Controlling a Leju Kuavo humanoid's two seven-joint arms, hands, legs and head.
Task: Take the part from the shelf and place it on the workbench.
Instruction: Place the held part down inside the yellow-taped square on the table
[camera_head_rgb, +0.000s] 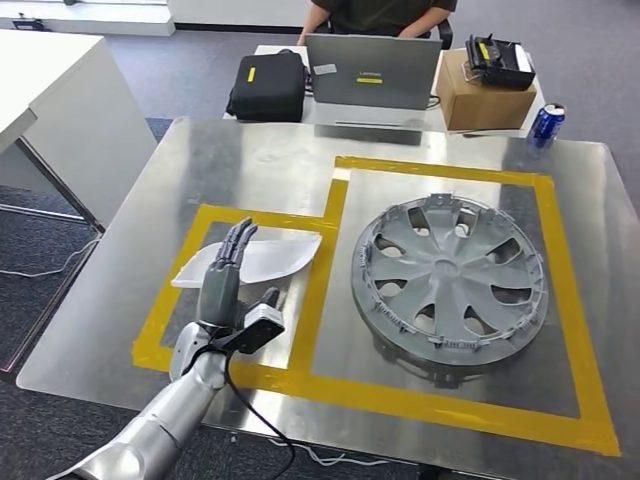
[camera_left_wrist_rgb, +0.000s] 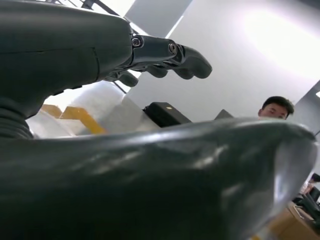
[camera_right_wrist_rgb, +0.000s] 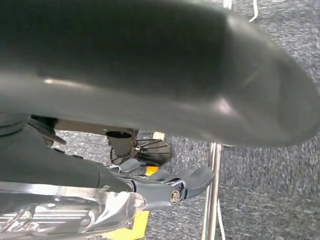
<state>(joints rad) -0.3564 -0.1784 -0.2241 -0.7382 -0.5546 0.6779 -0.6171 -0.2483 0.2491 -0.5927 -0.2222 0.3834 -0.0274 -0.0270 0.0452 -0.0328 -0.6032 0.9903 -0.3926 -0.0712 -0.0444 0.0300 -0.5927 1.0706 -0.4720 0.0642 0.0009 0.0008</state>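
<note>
White part (camera_head_rgb: 260, 258) lies inside the taped bay, seemingly delivered; left hand (camera_head_rgb: 225, 283) hovers above it, fingers straight, holding nothing; right hand (camera_right_wrist_rgb: 166, 187) holds nothing visible.

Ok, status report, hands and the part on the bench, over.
Left hand open above the white part. Right hand open, low by the bench edge. Part lies in the small taped box; hubcap alongside, not blocking.

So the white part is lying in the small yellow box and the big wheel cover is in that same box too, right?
Not quite. The head view shows the wheel cover in the bigger taped box, to the right of the small one. The white part does lie in the small box, under the left hand.
</note>
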